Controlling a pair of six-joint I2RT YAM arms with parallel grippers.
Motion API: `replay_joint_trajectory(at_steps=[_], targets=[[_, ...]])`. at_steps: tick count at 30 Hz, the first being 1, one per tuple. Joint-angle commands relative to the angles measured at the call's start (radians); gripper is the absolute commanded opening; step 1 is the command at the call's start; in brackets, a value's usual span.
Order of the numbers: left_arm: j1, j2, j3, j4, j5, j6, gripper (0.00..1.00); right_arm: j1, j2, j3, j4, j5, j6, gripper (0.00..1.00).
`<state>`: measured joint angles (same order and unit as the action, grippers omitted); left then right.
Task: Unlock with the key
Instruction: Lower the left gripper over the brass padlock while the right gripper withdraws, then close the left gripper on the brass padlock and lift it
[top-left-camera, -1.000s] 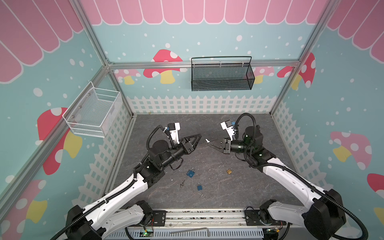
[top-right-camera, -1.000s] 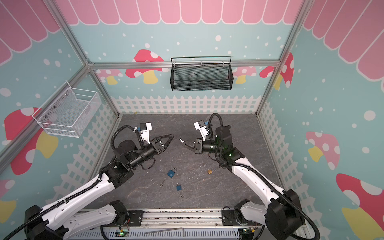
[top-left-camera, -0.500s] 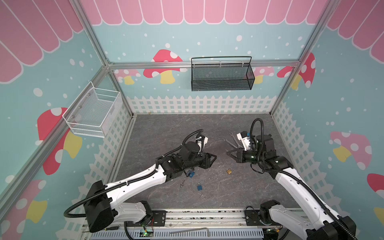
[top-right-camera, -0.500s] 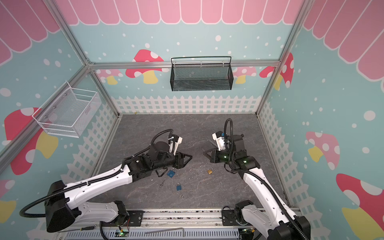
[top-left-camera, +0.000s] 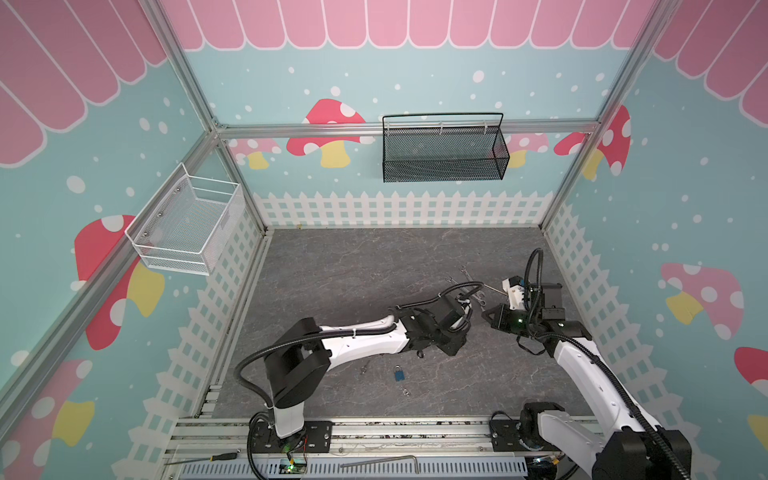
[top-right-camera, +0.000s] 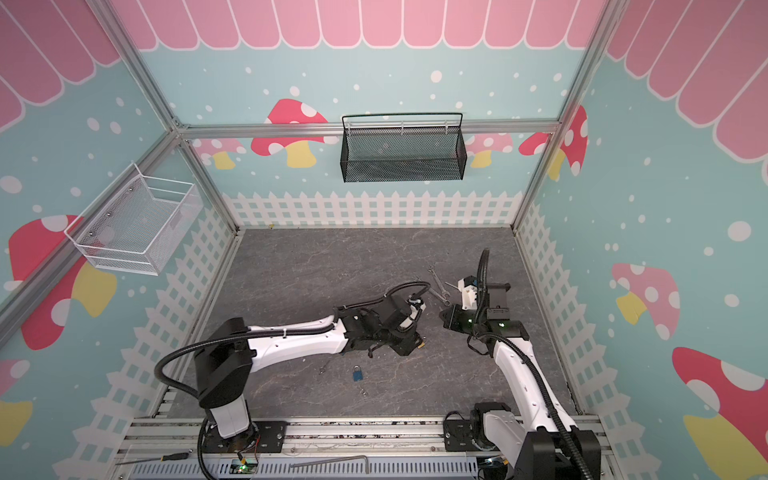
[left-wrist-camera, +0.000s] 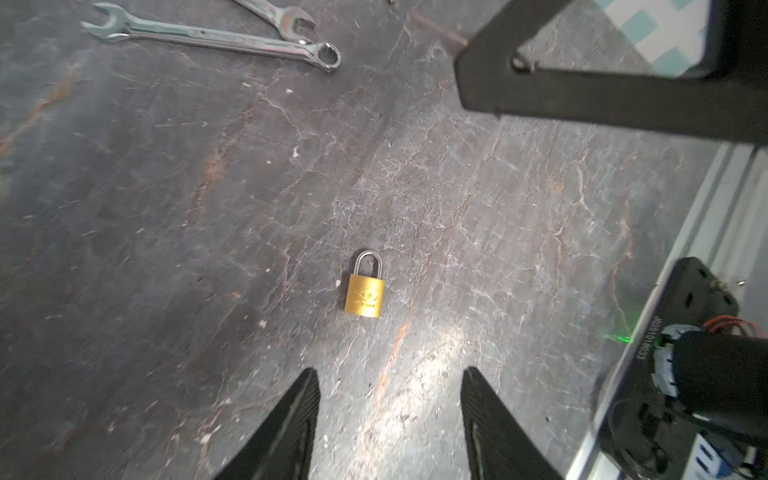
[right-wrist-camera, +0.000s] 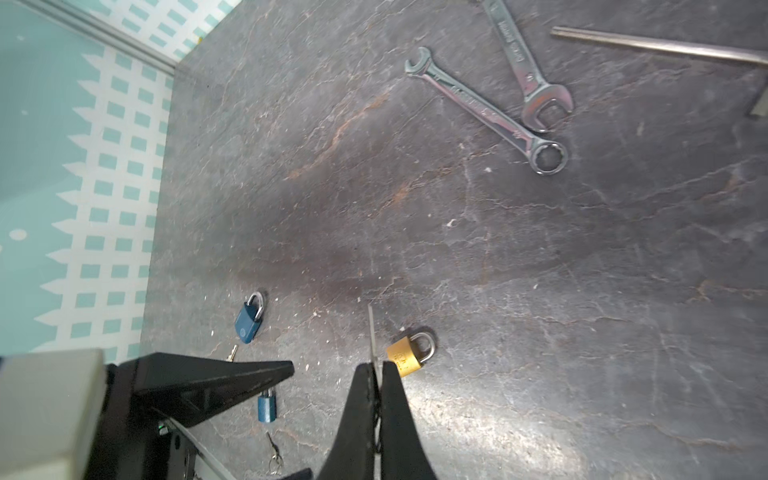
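Left gripper (left-wrist-camera: 390, 374), jaws apart, near the brass padlock (left-wrist-camera: 365, 293) — straddle its body squarely; right gripper (right-wrist-camera: 376, 365) pinches the key (right-wrist-camera: 372, 332)

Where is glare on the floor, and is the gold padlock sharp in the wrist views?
Left wrist view: glare on the floor near the gold padlock, its engraving soft. Right wrist view: similar glare, padlock fairly sharp. Both top views: even light, no glare.

Gold padlock (left-wrist-camera: 364, 296) with silver shackle, two blue padlocks (right-wrist-camera: 248, 322), silver key (right-wrist-camera: 372, 332), chrome wrenches (left-wrist-camera: 208, 37), dark grey floor (left-wrist-camera: 166, 208) veined white and rust — teal walls (top-left-camera: 457, 75) dotted white, red and pink mushrooms (top-left-camera: 328, 129), white picket fence (top-left-camera: 395, 208), pink scallops (top-left-camera: 374, 20), black mesh basket (top-left-camera: 442, 153), white wire basket (top-left-camera: 187, 224).
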<state>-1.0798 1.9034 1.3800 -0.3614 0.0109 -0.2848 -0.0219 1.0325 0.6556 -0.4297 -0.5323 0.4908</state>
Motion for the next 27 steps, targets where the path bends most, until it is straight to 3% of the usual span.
replay_joint_trajectory(at_steps=[1,12,27], targets=[[-0.024,0.091,0.111,-0.113,-0.088,0.075,0.55,-0.064,0.014,-0.042,0.054,-0.059,-0.007,0.0],[-0.025,0.339,0.393,-0.373,-0.181,0.008,0.53,-0.15,0.014,-0.098,0.106,-0.143,0.0,0.0],[-0.031,0.437,0.49,-0.444,-0.11,-0.063,0.48,-0.154,0.013,-0.114,0.138,-0.173,0.022,0.0]])
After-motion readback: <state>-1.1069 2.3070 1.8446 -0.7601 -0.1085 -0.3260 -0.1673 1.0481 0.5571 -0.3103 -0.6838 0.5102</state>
